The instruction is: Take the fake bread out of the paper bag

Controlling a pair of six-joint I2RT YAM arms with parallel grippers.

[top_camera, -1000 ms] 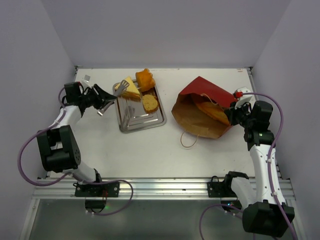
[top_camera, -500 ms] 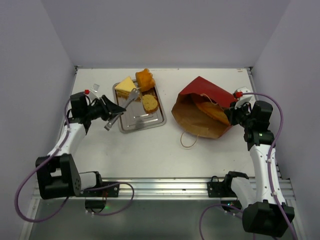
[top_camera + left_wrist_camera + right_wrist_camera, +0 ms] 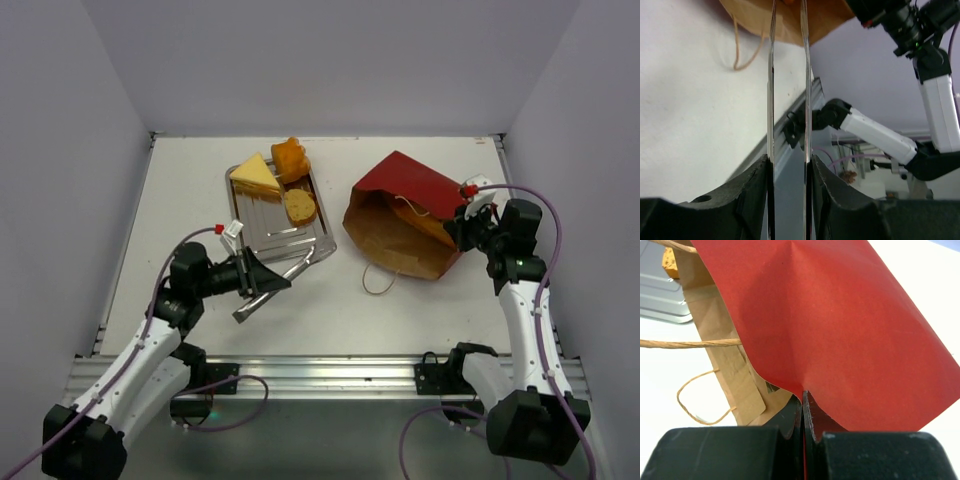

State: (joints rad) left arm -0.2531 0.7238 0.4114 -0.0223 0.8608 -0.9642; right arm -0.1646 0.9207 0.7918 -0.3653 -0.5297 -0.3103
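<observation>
Red paper bag with brown kraft lining (image 3: 400, 185) lay on its side at table right, mouth facing near-left. One thin loop handle (image 3: 377, 281) trailed on the white table (image 3: 200, 180).

Right gripper (image 3: 803, 402) was pinched tight on the edge of the bag's red wall, apparently propping the mouth open.

A long golden-orange toy loaf (image 3: 432, 224) showed inside, against the lining; not out yet.

Three pieces sat on the silver metal tray (image 3: 283, 238): pale yellow wedge (image 3: 254, 175), orange-brown bun (image 3: 291, 157), round slice (image 3: 299, 205).

Left gripper (image 3: 788, 20) hung beside the tray's near corner, well apart from the bag. It held metal tongs, their long thin arms a narrow gap apart with nothing between them, aimed at the mouth.

Judgement: the step in hand was the reach into the bag.
- Come in low and in line with the opening.
- Steer clear of the handle loop, which could snag the tongs.
- Widen the tongs before entry so they straddle the loaf across its narrow side.
- Close on the loaf alone; thin paper could be caught along with it and drag the whole bag.
- The right grip ought to hold the wall up, lest the mouth sag over the tongs.
</observation>
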